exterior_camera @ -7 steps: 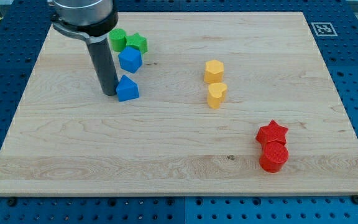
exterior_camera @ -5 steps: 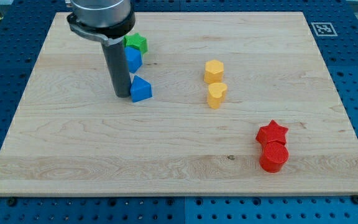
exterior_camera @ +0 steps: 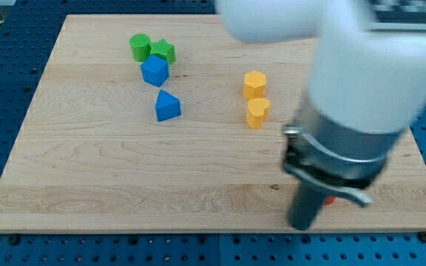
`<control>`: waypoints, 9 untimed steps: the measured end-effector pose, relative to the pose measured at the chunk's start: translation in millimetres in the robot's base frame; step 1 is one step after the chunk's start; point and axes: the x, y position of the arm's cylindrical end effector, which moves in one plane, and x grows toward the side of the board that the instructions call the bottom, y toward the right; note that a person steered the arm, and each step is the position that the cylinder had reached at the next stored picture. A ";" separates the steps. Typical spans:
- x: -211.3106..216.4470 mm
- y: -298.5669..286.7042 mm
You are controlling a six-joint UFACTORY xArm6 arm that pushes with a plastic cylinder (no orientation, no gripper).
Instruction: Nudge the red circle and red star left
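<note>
Two red blocks hidden behind arm [exterior_camera: 361, 96]; my tip [exterior_camera: 302, 225] bottom right

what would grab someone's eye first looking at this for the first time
The big white and grey arm fills the view's right, and its dark rod comes down to my tip near the board's bottom edge, covering almost all of the red blocks, of which only a red sliver shows. Left of it sit the yellow hexagon and yellow heart, and further left a cluster of two green and two blue blocks.
</note>
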 end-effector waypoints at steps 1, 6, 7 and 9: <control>-0.1 44.6; -25.0 56.9; -25.0 38.9; -31.1 4.2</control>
